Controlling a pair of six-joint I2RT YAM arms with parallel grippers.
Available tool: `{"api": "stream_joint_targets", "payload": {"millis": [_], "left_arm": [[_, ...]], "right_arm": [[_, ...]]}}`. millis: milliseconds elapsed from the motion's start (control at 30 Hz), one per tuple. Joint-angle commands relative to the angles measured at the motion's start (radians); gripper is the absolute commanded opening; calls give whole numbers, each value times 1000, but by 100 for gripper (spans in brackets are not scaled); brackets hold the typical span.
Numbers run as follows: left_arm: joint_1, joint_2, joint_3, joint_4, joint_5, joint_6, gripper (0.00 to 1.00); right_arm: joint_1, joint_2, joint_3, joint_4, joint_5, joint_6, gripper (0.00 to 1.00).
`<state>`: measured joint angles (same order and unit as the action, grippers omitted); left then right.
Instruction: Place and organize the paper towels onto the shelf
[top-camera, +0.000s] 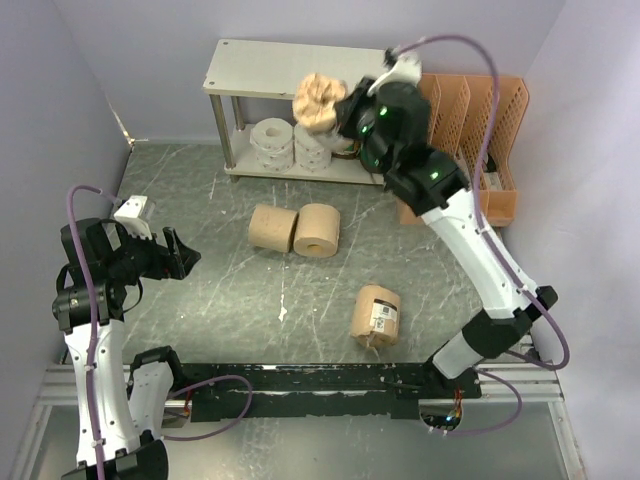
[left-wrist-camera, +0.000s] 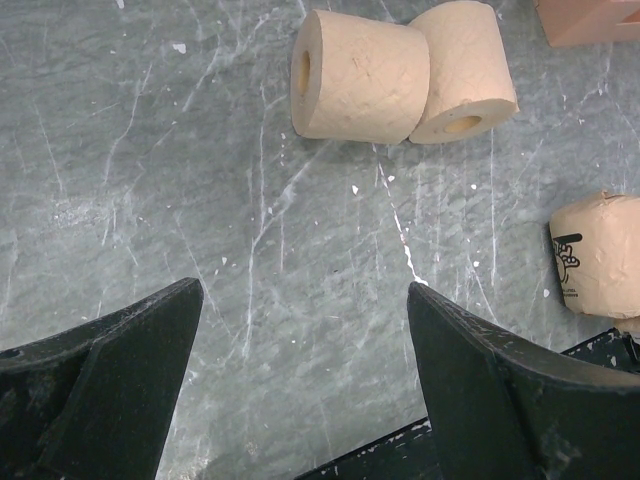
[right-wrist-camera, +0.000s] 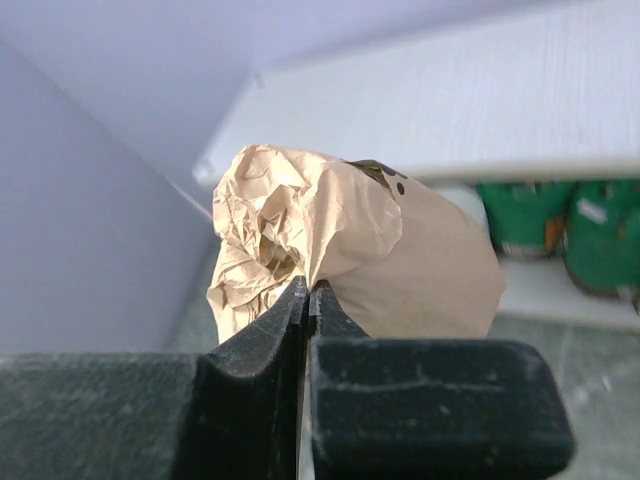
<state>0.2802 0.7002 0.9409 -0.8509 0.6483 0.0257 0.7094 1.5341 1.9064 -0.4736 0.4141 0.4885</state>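
Grey-green marbled table, scuffed with white streaks. Shelf at the far edge: two cream boards on metal legs. Orange file organizer stands just to its right. Right arm is stretched out to the shelf. Left arm is bent over the near left of the table.

Lower tier: white patterned rolls, a pair side by side. The right wrist view shows green rolls there too, also a pair.

Mid-table: bare tan rolls, two lying on their sides and touching. Nearer the arms and apart from them, a labelled wrapped roll with its barcode showing.

Held wrapped roll is at the front edge of the top board. Cannot tell whether it touches the board.

Right pincer is pinched tight on that roll's crumpled paper end. Left pincer is spread wide with nothing between its fingers, above bare table left of the tan pair.
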Motion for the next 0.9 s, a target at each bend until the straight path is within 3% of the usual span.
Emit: {"api": "stream_joint_targets", "payload": {"millis": [0,167,333,600,867], "left_arm": [[11,-4,-5,5,21,5,95],[11,-4,-6,5,20,5,95],[10,6,-7,6,17,3,95],[13,25,-7,7,10,-1,95],[20,52,-7,6,16,2,95]], "right_arm": [[-107,70,268,9,-154,20,0],[-318,217,502,28,-332,129,0],[-552,373,491,259,-665,417,0],[-598,684,626,582,-813,685,0],[-625,690,545,659,-781,722,0]]}}
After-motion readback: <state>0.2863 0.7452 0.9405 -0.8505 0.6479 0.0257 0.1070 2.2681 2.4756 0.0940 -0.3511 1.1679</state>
